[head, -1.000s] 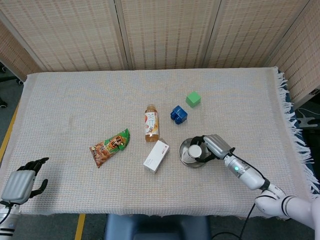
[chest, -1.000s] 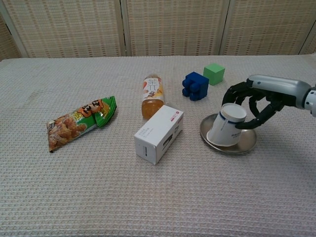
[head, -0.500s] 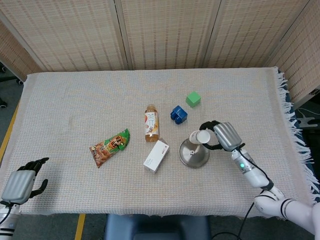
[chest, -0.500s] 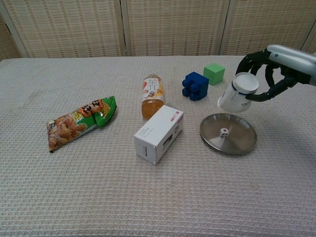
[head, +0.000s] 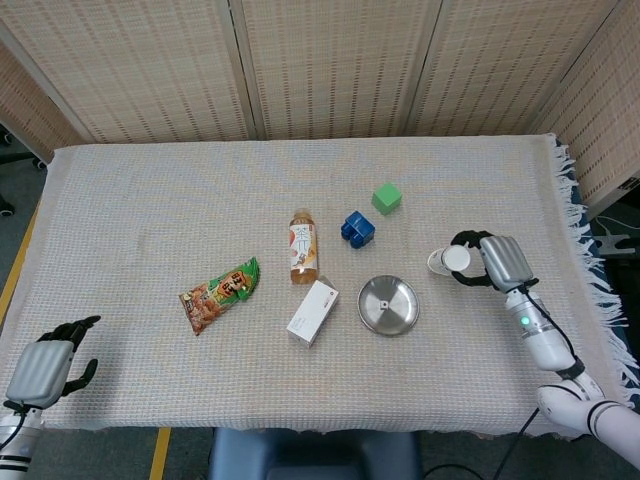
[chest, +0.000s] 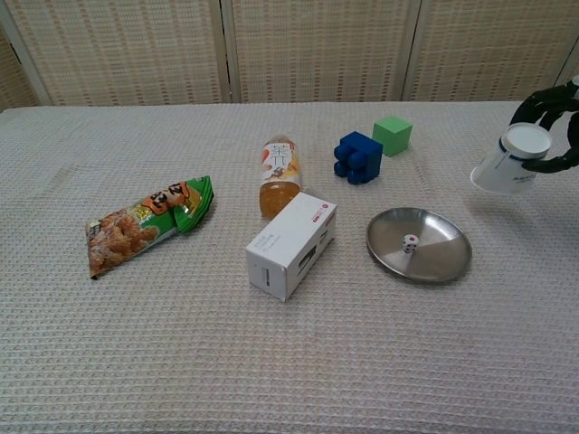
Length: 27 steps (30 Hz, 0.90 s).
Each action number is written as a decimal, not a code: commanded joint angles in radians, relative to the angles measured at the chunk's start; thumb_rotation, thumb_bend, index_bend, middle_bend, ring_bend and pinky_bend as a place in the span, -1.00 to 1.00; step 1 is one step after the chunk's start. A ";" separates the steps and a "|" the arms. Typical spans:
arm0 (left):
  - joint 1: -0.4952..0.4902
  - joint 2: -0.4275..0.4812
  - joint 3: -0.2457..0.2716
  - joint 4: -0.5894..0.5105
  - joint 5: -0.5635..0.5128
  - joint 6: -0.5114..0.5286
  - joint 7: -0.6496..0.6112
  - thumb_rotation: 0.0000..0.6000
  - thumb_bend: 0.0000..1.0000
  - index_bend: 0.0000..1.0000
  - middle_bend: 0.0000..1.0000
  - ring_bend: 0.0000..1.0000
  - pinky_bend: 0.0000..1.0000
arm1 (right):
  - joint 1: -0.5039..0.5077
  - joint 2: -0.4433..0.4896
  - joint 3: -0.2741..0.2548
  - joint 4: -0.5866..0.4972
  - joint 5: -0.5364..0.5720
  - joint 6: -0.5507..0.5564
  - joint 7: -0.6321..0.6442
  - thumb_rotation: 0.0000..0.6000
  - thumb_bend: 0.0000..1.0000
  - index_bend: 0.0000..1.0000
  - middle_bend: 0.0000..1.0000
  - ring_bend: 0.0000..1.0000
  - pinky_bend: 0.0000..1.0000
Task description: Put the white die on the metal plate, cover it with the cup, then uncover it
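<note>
Your right hand (chest: 554,136) grips the cup (chest: 509,160), tilted and lifted off to the right of the metal plate (chest: 443,256). Well apart from that hand, the white die (chest: 410,242) sits uncovered on the plate.

The table is covered by a matt woven cloth (chest: 271,362) with a waffle texture and a fringed edge on one side. The plate (chest: 443,256) is brushed metal, smooth and shiny. The die (chest: 410,242) looks like hard glossy plastic. The cup (chest: 508,165) is matt white, paper or plastic. The bag (chest: 145,222) is glossy crinkled foil. The bottle (chest: 280,174) is clear smooth plastic with a printed label. The box (chest: 291,244) is smooth white cardboard. The blue block (chest: 357,157) and green cube (chest: 392,135) look matt. The right hand (head: 497,262) has a pale metallic back and dark fingers (chest: 543,101).
</note>
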State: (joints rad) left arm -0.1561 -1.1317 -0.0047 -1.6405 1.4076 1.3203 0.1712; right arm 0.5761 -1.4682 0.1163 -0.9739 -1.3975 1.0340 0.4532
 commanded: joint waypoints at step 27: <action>0.002 0.005 0.002 -0.005 0.003 0.006 -0.006 1.00 -0.20 -0.67 -0.54 -0.54 -0.23 | -0.231 0.213 -0.049 -0.390 0.038 0.271 -0.451 1.00 -0.76 -1.00 -1.00 -1.00 -0.66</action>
State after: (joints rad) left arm -0.1539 -1.1270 -0.0032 -1.6453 1.4098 1.3260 0.1660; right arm 0.4620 -1.3183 0.0656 -1.2001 -1.4112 1.1524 0.2332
